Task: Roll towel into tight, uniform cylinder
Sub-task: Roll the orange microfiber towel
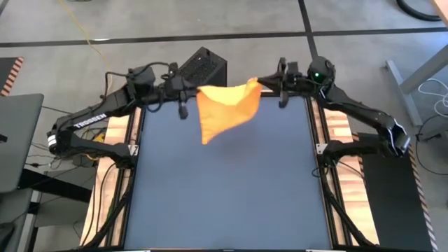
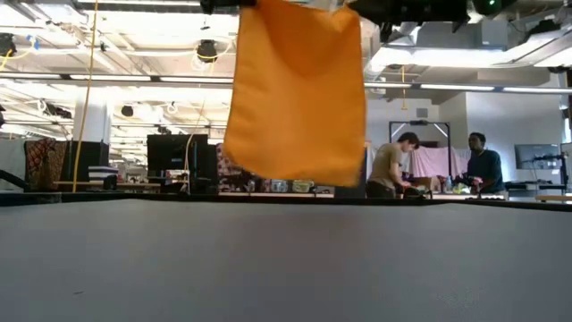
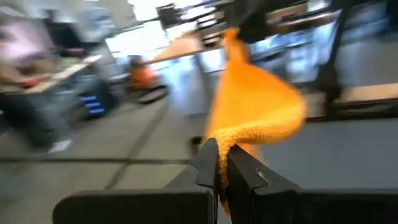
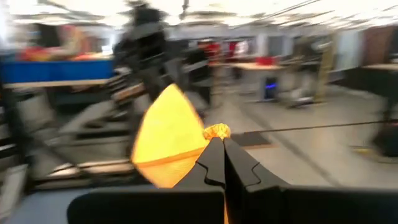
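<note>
The towel (image 2: 295,94) is held aloft above the table's (image 1: 224,196) far edge, hanging vertically, its top corners pinched by the closed left gripper (image 3: 219,163) and right gripper (image 4: 219,157).

The premises are a large open-plan robotics lab or workshop. A dark work table (image 1: 224,182) sits in an aluminium frame, with two dark robot arms mounted at its left and right sides and loose cabling along both sides. The floor (image 1: 140,28) is bare concrete marked with dark lines. Beyond the table, strip lights (image 2: 465,87) and exposed ducting run across the ceiling. Monitors (image 2: 174,152) and cluttered benches fill the background. Two people (image 2: 391,165) stand at a bench to the rear.
</note>
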Controlling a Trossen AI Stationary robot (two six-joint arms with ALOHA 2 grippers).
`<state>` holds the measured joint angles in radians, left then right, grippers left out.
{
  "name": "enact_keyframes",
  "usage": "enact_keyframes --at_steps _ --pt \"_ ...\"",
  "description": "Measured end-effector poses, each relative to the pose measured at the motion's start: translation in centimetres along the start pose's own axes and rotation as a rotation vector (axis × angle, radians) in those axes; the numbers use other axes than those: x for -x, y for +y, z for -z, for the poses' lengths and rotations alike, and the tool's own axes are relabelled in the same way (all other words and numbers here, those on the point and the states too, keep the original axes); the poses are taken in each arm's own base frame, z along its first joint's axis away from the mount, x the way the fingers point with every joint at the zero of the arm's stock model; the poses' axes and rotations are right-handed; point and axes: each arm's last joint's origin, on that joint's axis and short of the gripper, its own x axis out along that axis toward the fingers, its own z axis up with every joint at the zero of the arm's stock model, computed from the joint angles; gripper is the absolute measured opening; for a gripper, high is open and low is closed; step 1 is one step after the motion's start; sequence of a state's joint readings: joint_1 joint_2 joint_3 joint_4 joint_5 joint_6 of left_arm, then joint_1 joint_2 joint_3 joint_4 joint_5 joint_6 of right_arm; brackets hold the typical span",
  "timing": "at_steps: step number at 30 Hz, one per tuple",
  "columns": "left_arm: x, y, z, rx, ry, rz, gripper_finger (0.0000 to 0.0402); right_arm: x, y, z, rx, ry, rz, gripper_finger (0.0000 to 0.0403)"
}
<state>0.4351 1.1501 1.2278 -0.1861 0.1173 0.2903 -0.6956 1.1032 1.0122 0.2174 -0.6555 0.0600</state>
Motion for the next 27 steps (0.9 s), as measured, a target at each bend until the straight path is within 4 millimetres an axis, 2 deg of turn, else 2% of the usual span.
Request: enact_keyframes --at_steps 3,7,9,12,14,16,20,24,27 --pt "0.3 -1.6 0.5 0.062 0.063 0.185 0.0 0.1 2.3 0.8 -0.049 0.103 -0.124 0.001" --pt "0.6 -5.6 2.6 0.152 0.264 0.444 0.0 0.6 7.0 3.5 -0.09 0.312 -0.326 0.001" --pt "0.3 -8.8 4.2 0.166 0.334 0.55 0.0 0.8 9.6 6.3 -0.114 0.422 -0.394 0.001" --pt "-0.3 -14.1 8.1 0.191 0.402 0.653 0.0 0.9 13.5 11.1 -0.177 0.519 -0.437 0.001" --pt "-0.4 -17.1 10.7 0.226 0.41 0.692 0.0 1.1 15.7 13.7 -0.233 0.523 -0.444 0.001" --pt "-0.1 -19.3 13.0 0.267 0.451 0.694 0.0 1.2 17.4 15.4 -0.28 0.487 -0.462 0.001" --pt "0.7 -21.2 16.2 0.353 0.58 0.626 0.0 0.9 19.4 16.9 -0.332 0.476 -0.472 0.0014" --pt "1.0 -21.6 17.0 0.454 0.667 0.567 0.0003 -0.1 20.1 17.2 -0.355 0.507 -0.451 0.0038" --pt "1.2 -21.5 16.7 0.499 0.679 0.604 0.002 -0.7 20.4 17.4 -0.382 0.54 -0.458 0.0071"
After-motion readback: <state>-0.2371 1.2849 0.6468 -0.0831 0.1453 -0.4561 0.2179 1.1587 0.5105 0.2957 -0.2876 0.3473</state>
